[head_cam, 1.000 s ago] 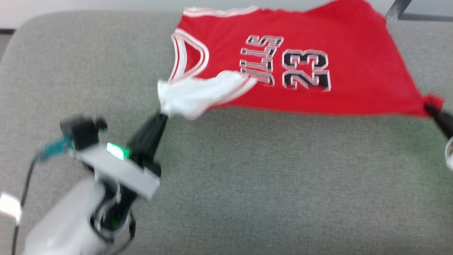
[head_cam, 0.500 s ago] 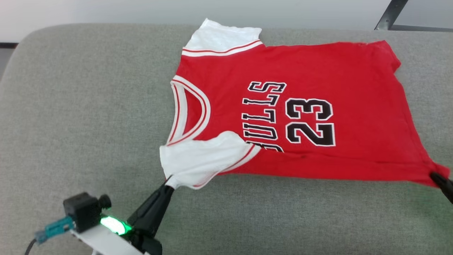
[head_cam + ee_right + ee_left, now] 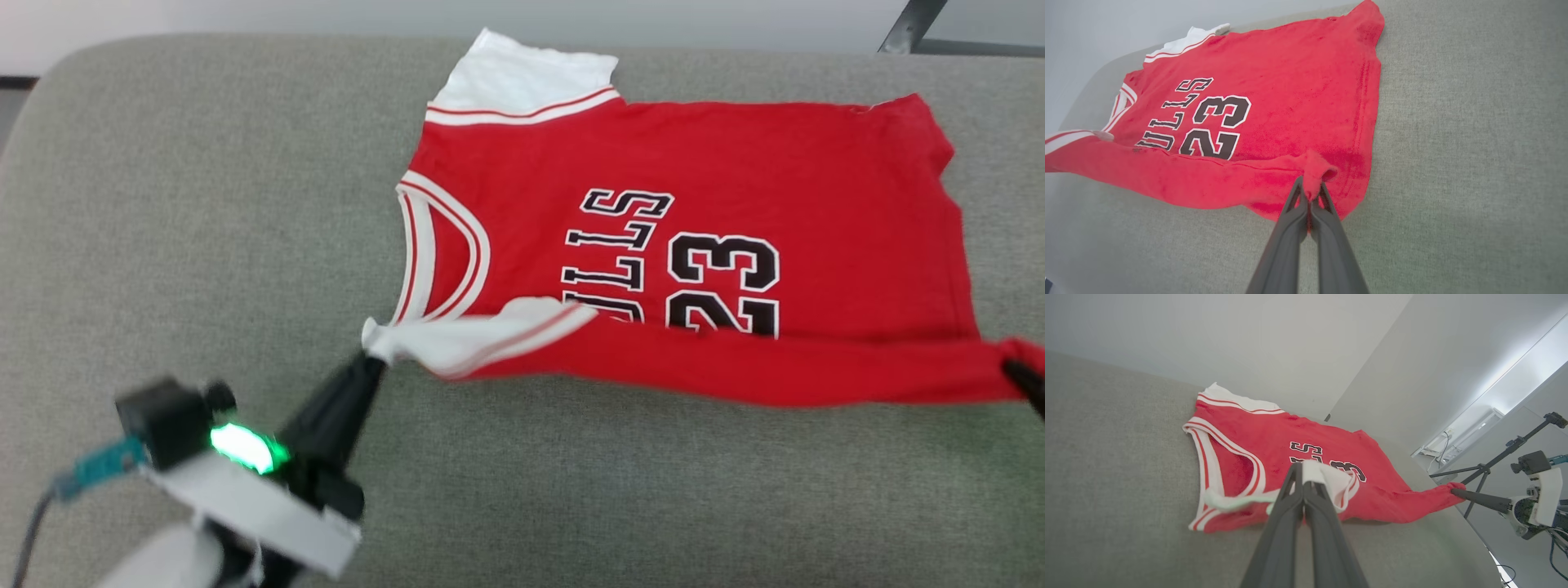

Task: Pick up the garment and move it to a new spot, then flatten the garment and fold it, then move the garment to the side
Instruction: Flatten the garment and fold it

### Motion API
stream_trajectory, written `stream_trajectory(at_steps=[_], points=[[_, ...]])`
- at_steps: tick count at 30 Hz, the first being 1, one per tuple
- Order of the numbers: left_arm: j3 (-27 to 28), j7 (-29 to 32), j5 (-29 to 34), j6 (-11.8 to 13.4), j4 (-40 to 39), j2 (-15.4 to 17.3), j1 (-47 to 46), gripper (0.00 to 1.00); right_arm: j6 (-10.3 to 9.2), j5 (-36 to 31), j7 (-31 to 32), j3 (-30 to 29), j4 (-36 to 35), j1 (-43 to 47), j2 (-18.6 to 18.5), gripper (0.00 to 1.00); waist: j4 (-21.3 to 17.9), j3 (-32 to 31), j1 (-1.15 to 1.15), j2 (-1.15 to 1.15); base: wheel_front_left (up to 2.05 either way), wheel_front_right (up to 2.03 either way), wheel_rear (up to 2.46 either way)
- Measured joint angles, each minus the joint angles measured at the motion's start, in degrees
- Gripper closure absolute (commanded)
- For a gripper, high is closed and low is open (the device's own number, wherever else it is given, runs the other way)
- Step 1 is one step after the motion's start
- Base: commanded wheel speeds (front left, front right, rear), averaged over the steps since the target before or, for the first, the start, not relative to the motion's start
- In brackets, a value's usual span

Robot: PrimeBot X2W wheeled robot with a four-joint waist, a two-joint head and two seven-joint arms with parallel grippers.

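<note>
**A:** How far along is it?

**B:** The shirt (image 3: pixel 735 163) lies spread on the grey cushion (image 3: pixel 204 204), print (image 3: pixel 678 261) up, collar toward the robot's left. I'd judge the move to a new spot done and the flattening near enough done, since the far half sits smooth. The fold looks only just begun. The near edge is raised and drawn over the lower part of the numerals. Finishing the fold and shifting the shirt aside are both left.

**A:** And the grippers?

**B:** The left gripper (image 3: pixel 369 361) has its fingers pressed together on the tip of the near sleeve (image 3: pixel 482 335), which is pulled across the red body. The right gripper (image 3: pixel 1310 194) is pinched tight on the hem corner (image 3: pixel 1316 171) (a small tuft of red cloth pokes up between its tips). The near edge runs stretched between the two.

**A:** Is that edge clear of the cushion all the way along?

**B:** At both ends, yes. In the middle I can't be sure, because the head view is smeared there. It seems lifted, but it may be brushing the fabric below.
</note>
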Motion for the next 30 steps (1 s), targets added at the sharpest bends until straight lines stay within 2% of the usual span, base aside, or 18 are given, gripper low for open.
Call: stream_trajectory(at_steps=[8,18,19,21,24,25,26,27,28,29,30], points=[[-0.4,3.2,3.1,-2.1,9.2,-2.1,-12.2,1.00,0.00,-2.2,1.4,2.1,6.2,-11.7,1.7,1.00,0.5,2.9,0.00,0.00,0.00,0.00,0.00],[-0.8,1.5,5.6,-2.0,19.8,-6.0,-15.6,1.00,0.00,-5.1,-2.5,6.1,15.8,-18.3,3.1,1.00,-0.1,7.4,0.00,0.00,0.00,0.00,0.00],[-0.7,1.2,5.6,-2.1,20.6,-6.5,-15.9,0.96,0.00,-5.2,-3.0,6.4,16.7,-18.6,3.2,1.00,-0.1,7.7,0.00,0.00,0.00,0.00,0.00],[-0.5,0.8,5.8,-2.4,22.1,-7.2,-16.4,0.79,0.00,-5.2,-4.0,7.1,18.0,-19.0,3.2,1.00,0.0,8.0,0.00,0.00,0.00,0.00,0.00],[-0.3,0.4,6.2,-3.1,24.2,-7.8,-16.8,0.71,0.00,-5.5,-5.3,7.9,19.3,-19.1,3.2,1.00,0.3,7.9,0.00,0.00,0.00,0.00,0.00],[-0.4,0.4,6.4,-3.2,24.8,-8.0,-17.1,0.66,0.00,-5.5,-5.8,8.2,19.7,-19.2,3.2,1.00,0.3,7.7,0.00,0.00,0.00,0.00,0.00],[-0.7,0.4,6.7,-3.5,25.4,-8.1,-17.4,0.57,-0.01,-5.6,-6.3,8.7,20.0,-19.3,3.2,1.00,0.2,7.5,0.00,0.00,0.00,0.00,0.00],[-1.1,0.6,7.0,-3.6,26.1,-8.0,-17.6,0.32,0.00,-5.8,-7.1,9.2,20.2,-19.4,3.2,0.84,0.2,7.2,0.00,0.00,0.00,0.00,0.00],[-1.6,1.0,7.9,-3.7,26.8,-7.7,-17.8,0.00,0.00,-6.0,-7.9,9.5,20.5,-19.5,3.2,0.61,0.2,6.9,0.00,0.00,0.00,0.00,0.00],[-2.0,1.3,8.6,-3.7,27.4,-7.4,-18.1,0.00,-0.01,-6.3,-8.7,9.7,20.9,-19.7,3.2,0.16,0.1,6.5,0.00,0.00,0.00,0.00,0.00],[-2.2,1.7,8.8,-3.7,27.9,-7.0,-18.6,0.00,0.00,-6.5,-9.5,9.8,21.2,-19.8,3.2,0.00,0.1,6.1,0.00,0.00,0.00,0.00,0.00]])
